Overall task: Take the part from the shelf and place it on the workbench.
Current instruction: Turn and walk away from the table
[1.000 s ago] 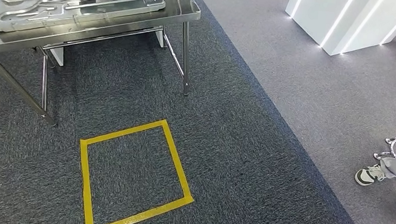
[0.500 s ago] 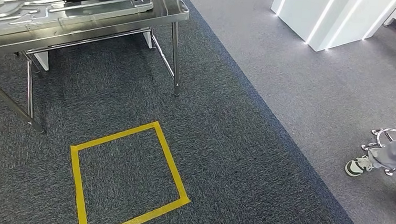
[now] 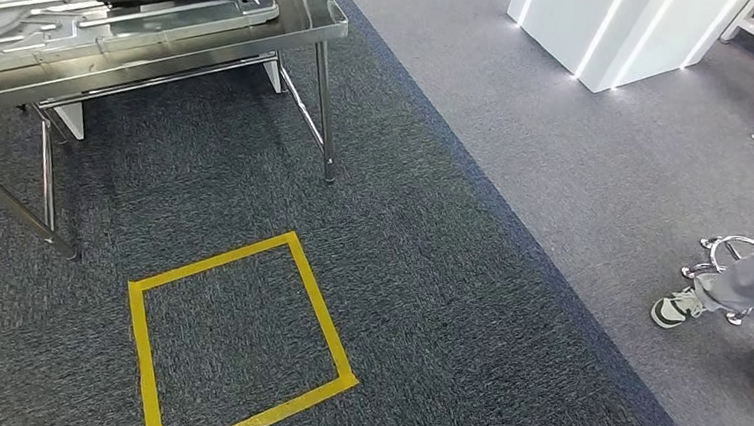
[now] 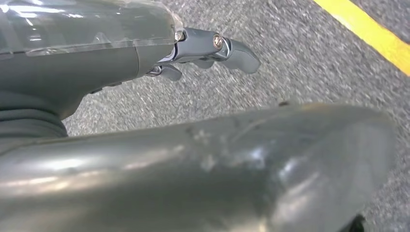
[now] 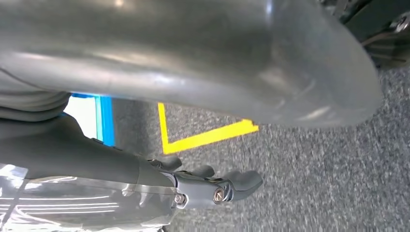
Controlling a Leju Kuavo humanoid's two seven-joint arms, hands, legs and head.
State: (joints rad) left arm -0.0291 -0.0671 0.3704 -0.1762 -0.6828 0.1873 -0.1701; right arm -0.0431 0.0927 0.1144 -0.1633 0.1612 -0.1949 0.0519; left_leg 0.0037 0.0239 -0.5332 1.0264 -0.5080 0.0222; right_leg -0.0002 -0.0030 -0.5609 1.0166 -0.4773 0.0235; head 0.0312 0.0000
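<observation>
My left hand (image 4: pixel 212 48) hangs over the carpet (image 3: pixel 466 310), fingers loosely curled, holding nothing. My right hand (image 5: pixel 212 188) hangs the same, also empty. Ahead lies a yellow tape square (image 3: pixel 234 333); beyond it stands the steel workbench (image 3: pixel 311 23), plates (image 3: pixel 116 19) already on it. A person's shoes (image 3: pixel 682 307) are off to the right. I see no shelf, so I judge I'm walking to fetch. Next: find the shelf and part.

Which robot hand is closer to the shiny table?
Left, most likely. The steel table stands ahead on the robot's left side. The left hand hangs low over the carpet on that side; the right hand hangs on the far side.
</observation>
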